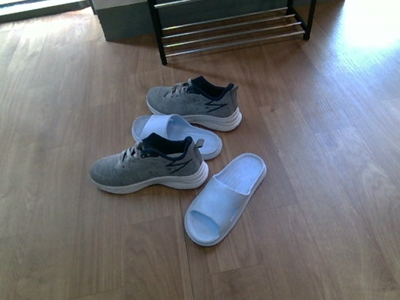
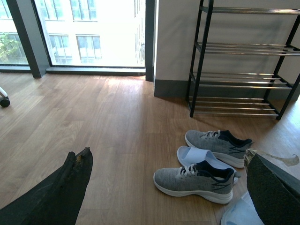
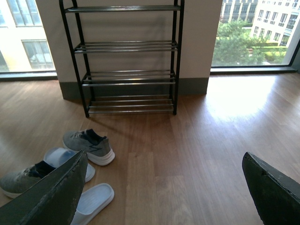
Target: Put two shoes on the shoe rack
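Short of the shoe rack [image 1: 231,8], your sneakers [image 1: 148,169] [image 1: 194,105] lay unpicked, so left claw [image 2: 166,151] and right claw [image 3: 164,153] gaped empty.

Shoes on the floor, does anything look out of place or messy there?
One pale blue slipper lies jammed between the far sneaker and the near sneaker, which hides part of it; the other slipper sits askew nearer the camera.

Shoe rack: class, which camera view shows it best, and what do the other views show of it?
The right wrist view: the rack shows all four tiers and both side frames. The front view catches only its two lowest tiers, cropped above. The left wrist view clips its right side at the picture's edge.
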Robot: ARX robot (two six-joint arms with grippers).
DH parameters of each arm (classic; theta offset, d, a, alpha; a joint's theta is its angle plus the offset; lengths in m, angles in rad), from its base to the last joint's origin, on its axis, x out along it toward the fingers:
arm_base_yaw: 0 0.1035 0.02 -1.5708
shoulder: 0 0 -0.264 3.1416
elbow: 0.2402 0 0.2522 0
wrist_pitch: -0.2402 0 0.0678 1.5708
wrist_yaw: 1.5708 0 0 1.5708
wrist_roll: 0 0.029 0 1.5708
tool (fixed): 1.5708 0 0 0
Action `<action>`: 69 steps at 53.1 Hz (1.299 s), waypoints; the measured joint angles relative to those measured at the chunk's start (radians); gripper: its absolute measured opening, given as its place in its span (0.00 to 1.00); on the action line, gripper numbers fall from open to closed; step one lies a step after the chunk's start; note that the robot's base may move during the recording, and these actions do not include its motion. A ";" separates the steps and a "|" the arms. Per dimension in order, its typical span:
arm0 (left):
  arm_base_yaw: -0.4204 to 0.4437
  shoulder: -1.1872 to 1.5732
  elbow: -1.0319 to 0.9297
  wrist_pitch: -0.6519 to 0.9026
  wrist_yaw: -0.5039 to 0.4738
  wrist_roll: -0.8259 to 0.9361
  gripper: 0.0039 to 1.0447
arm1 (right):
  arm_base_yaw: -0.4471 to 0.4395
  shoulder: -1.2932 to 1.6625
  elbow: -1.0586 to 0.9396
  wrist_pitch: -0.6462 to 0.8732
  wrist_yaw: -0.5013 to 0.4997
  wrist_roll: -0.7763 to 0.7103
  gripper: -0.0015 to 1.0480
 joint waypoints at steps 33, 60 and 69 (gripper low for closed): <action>0.000 0.000 0.000 0.000 -0.001 0.000 0.91 | 0.000 0.000 0.000 0.000 0.000 0.000 0.91; 0.000 0.000 0.000 0.000 0.001 0.000 0.91 | 0.000 0.000 0.000 0.000 0.001 0.000 0.91; 0.000 0.000 0.000 0.000 0.001 0.000 0.91 | 0.000 0.000 0.000 0.000 0.001 0.000 0.91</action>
